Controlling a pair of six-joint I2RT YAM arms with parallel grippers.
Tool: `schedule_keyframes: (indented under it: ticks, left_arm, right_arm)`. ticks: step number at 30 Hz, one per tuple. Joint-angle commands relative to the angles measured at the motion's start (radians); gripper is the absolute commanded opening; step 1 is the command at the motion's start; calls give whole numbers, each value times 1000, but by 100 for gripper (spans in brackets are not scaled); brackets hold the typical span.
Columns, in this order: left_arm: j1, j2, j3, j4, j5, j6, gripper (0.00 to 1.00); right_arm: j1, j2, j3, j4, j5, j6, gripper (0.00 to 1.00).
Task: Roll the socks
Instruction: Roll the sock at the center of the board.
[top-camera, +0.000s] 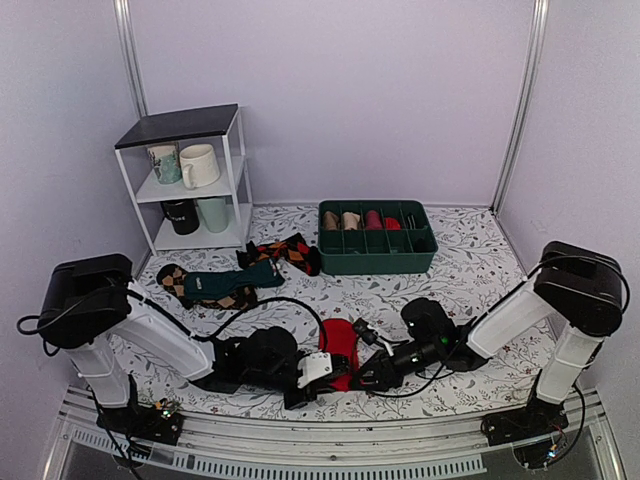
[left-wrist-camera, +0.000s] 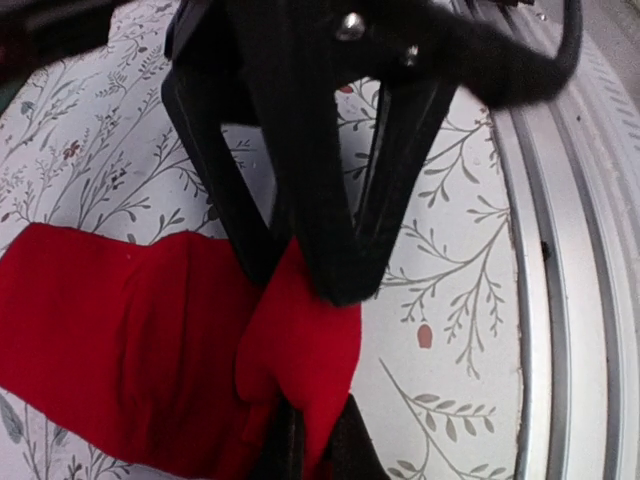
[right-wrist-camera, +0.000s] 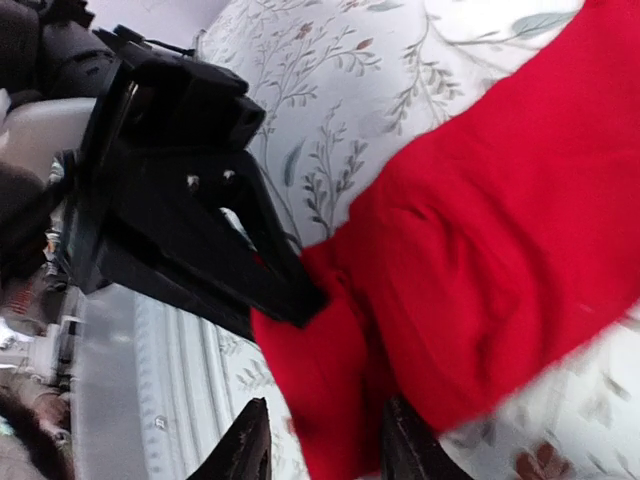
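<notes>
One heap of socks (top-camera: 340, 342), two pincers — left pincer (right-wrist-camera: 303, 300) clamping it; right pincer (right-wrist-camera: 328, 450) narrowly parted

No legible text, brand or number anywhere — pale marks on the black mug (top-camera: 180, 215) too small

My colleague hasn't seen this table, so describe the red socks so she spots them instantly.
On the floral tablecloth, near the front edge between the left arm and right arm, lie the red socks, one end pinched in the left hand. They're plain bright red, unlike the teal sock and argyle socks farther back.
</notes>
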Motion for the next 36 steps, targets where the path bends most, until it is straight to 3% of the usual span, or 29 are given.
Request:
schedule_keyframes:
  ticks: [1,7,11,16,23,36]
  left_arm:
    - [43,47,3,-177,181,-120,0]
    - [75,99,32,-237,238,-167,0]
    - [89,125,46,-263,257,-177,0]
    - [94,126,47,-276,263,-180,0]
    - [99,138,54,-277,273,-176,0]
    - [101,140,51,-277,276,-174,0]
  right_arm:
    - [-8,-145,-105,-30,269,-108,43]
    - [119,-263,-279,314,434,-386,48]
    - [231,-190,-258,364,565,-557,48]
    - [296,-151,-265,461,667,-628,48]
    - [325,-110,-224,371,660,-703,47]
    - [324,2,-183,344,661,-637,37]
